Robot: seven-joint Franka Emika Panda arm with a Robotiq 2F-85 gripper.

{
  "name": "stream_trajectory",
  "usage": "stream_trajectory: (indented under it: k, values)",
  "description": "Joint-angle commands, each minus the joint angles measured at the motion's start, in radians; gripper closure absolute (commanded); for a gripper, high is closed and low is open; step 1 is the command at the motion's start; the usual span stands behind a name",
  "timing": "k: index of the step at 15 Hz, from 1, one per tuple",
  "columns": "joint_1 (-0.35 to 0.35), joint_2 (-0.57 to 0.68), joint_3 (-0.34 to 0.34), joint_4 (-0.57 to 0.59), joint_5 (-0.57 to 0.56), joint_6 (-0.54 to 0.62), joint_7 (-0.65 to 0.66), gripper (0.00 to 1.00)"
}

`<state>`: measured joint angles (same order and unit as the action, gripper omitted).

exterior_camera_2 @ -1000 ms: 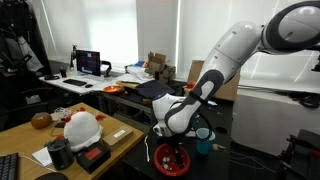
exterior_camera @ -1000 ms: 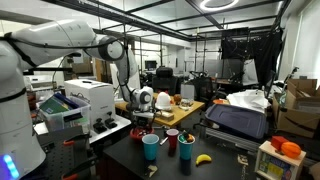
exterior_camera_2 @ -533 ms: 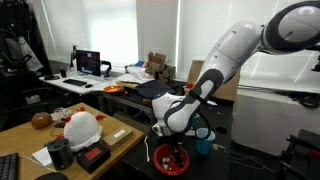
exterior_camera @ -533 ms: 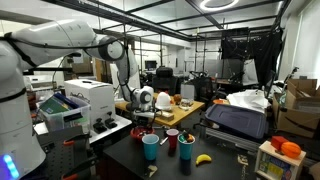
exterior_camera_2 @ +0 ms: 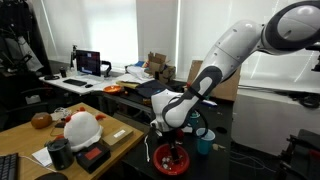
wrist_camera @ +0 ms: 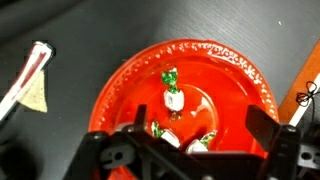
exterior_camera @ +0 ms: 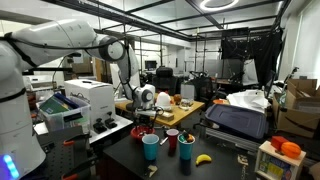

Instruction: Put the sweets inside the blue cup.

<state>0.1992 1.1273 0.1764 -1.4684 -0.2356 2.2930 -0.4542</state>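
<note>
Sweets (wrist_camera: 172, 97): three green-and-white wrapped pieces visible, all in the red plate (wrist_camera: 120, 90), straight below the hand (wrist_camera: 180, 145). One lies at the plate's middle, just ahead of the fingertips. Two more sit closer in, between the fingers (wrist_camera: 262, 125), partly hidden by the hand's body. Sweets look clear of the fingers.

Hand state: jaws spread wide, gripping nothing. In the wrist view the two fingers straddle the near part of the plate, one toward each side. In both exterior views the hand (exterior_camera: 141, 113) (exterior_camera_2: 166, 136) points down and hangs just above the plate. Can't tell if it touches the plate.

Blue cup (exterior_camera: 151, 147): upright on the dark worktop (exterior_camera: 115, 160), just beside the plate, lower than the hand and off to one side of it rather than under it. In an exterior view the blue cup (exterior_camera_2: 204, 144) shows beyond the hand, near the plate's edge. Can't tell what's inside it.

Past the blue cup, farther from the hand: another blue cup (exterior_camera: 172, 137) and a red cup (exterior_camera: 172, 134), both upright. Then a banana (exterior_camera: 203, 158) lying flat, well apart from the hand.

Wrist view also shows a white-and-red strip (wrist_camera: 28, 75) lying on the worktop, off the plate, out to one side of the hand.
</note>
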Motion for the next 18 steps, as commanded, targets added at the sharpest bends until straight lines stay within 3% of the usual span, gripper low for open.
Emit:
stream_trajectory:
  k: [1, 6, 8, 9, 10, 11, 16, 18]
  values:
    - [-0.018, 0.018, 0.008, 0.035, -0.004, -0.004, -0.027, 0.0]
    - [-0.017, 0.037, 0.011, 0.045, -0.005, 0.005, -0.026, 0.0]
    - [-0.018, 0.041, 0.014, 0.04, -0.003, 0.009, -0.027, 0.27]
    - [-0.017, 0.044, 0.014, 0.041, -0.004, 0.009, -0.028, 0.25]
    - [-0.016, 0.048, 0.011, 0.042, -0.008, 0.009, -0.029, 0.42]
    - [-0.016, 0.05, 0.01, 0.043, -0.009, 0.008, -0.03, 0.51]
    - [-0.02, 0.048, 0.011, 0.036, -0.009, 0.019, -0.038, 0.69]
    - [-0.022, 0.047, 0.011, 0.033, -0.009, 0.022, -0.038, 0.67]
